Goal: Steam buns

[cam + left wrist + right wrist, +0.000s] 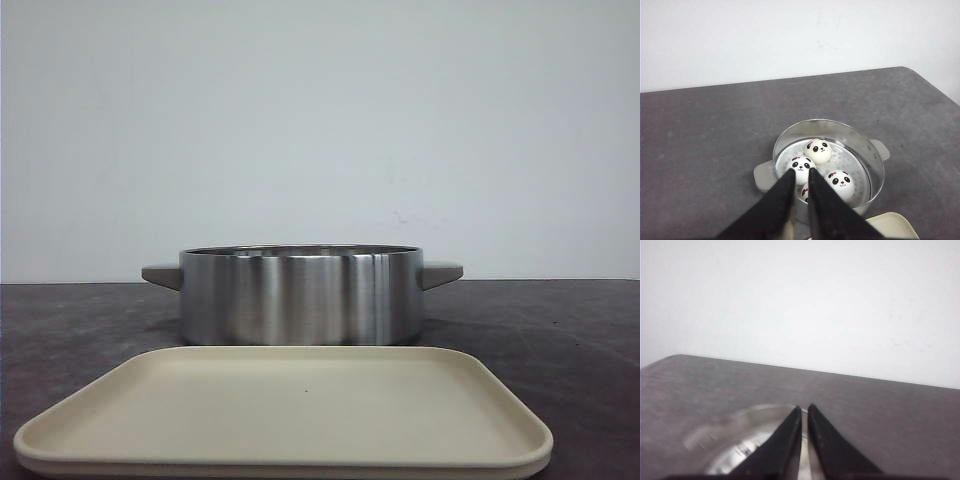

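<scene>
- Both my grippers, left and right, have the fingers almost together and hold nothing.
- All four buns lie inside the steel steamer pot on its perforated base, so steam can reach them, I think.
- Near the bench front edge, the beige tray is empty.

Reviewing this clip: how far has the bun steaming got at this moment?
Looks mostly done: four buns sit on the perforated insert inside the steel steamer pot, one partly hidden behind the left gripper. The beige tray in front of the pot holds nothing. Nothing is in hand: left gripper and right gripper are both shut and empty. No lid is visible, so covering the pot may remain.
</scene>
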`<control>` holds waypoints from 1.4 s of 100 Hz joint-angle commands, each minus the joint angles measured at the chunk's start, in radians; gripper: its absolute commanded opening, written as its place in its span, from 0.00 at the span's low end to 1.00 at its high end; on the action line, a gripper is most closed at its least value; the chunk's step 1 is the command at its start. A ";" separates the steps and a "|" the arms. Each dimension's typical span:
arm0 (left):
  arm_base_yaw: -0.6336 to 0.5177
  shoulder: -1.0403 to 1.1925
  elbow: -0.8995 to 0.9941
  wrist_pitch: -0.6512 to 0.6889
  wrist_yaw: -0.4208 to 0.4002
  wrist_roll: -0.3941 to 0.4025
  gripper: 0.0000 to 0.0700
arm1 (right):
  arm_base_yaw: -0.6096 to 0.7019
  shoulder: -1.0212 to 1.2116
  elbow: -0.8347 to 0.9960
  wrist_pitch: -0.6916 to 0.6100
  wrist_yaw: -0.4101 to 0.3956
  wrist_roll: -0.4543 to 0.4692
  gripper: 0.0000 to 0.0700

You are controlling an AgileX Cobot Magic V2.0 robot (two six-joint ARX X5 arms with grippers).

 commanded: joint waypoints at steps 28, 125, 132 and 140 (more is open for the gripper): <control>-0.006 0.006 0.012 0.009 0.000 0.016 0.00 | -0.377 -0.509 -0.335 -0.125 -0.081 -0.201 0.02; -0.006 0.005 0.012 0.010 0.000 0.016 0.00 | -0.647 -0.739 -0.480 -0.451 -0.222 -0.131 0.02; -0.006 0.005 0.012 0.010 0.000 0.016 0.00 | -0.647 -0.739 -0.480 -0.439 -0.222 -0.131 0.02; -0.006 0.005 0.012 0.010 0.000 0.016 0.00 | -0.649 -0.739 -0.480 -0.433 -0.222 -0.131 0.02</control>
